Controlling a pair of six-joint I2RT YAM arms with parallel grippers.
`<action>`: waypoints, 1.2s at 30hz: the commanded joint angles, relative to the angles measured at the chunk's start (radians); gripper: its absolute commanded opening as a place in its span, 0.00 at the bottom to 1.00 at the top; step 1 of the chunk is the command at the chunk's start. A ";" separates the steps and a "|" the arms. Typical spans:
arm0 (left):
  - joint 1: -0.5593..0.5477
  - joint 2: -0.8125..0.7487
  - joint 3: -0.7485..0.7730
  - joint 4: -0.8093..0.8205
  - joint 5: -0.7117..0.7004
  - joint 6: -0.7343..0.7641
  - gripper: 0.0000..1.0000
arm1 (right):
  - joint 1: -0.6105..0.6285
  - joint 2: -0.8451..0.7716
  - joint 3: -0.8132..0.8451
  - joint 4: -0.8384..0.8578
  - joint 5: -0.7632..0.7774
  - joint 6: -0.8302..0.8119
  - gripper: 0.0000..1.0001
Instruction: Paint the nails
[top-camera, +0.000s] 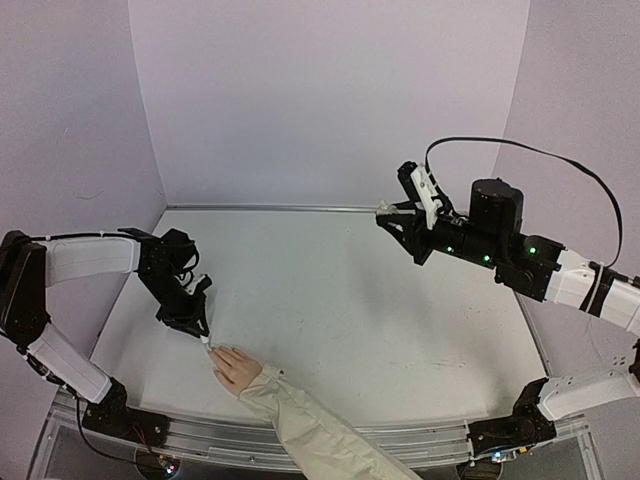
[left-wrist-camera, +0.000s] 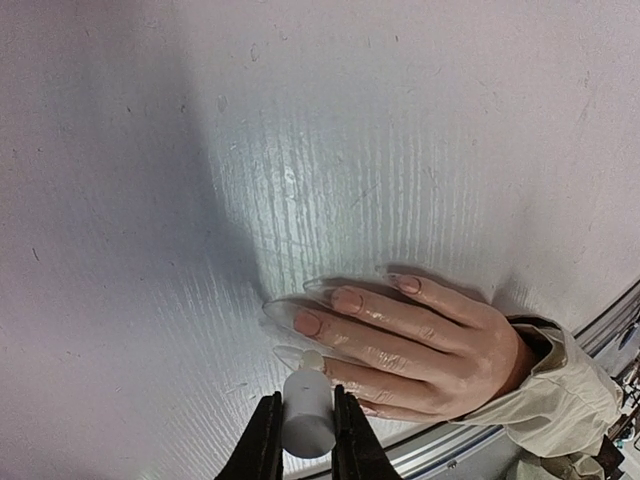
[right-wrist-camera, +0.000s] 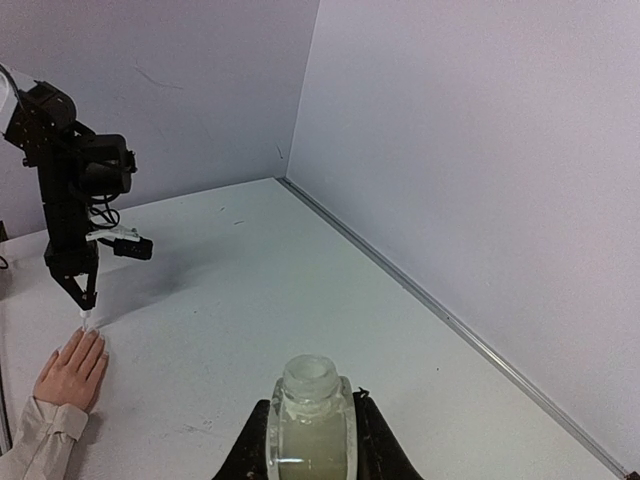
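Nails (left-wrist-camera: 347, 298) on the pink hand (top-camera: 237, 368) lie flat at the table's (top-camera: 330, 300) near-left corner, left fingers (left-wrist-camera: 345, 435) clamped on the brush cap (left-wrist-camera: 306, 415), tip at a fingertip, right fingers (right-wrist-camera: 366, 440) gripping the open bottle (right-wrist-camera: 310, 420) well apart, probably kept handy for re-dipping.

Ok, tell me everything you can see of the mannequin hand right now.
The mannequin hand is pale pink and glossy, like moulded plastic, lying flat, palm down, on the white table near its front edge, fingers pointing far-left. Its wrist runs into a cream fabric sleeve trailing over the near edge. The nails look pinkish with long clear tips. The small white applicator shut in the left gripper has its tip at one fingertip; contact cannot be confirmed.
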 joint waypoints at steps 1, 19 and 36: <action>-0.003 0.010 0.029 -0.015 -0.018 0.004 0.00 | -0.004 -0.017 0.007 0.055 0.003 -0.004 0.00; -0.001 -0.037 0.043 -0.026 -0.143 -0.011 0.00 | -0.006 -0.004 0.008 0.055 -0.001 -0.002 0.00; -0.012 -0.027 0.042 -0.030 0.010 0.014 0.00 | -0.010 -0.007 0.004 0.057 -0.011 -0.003 0.00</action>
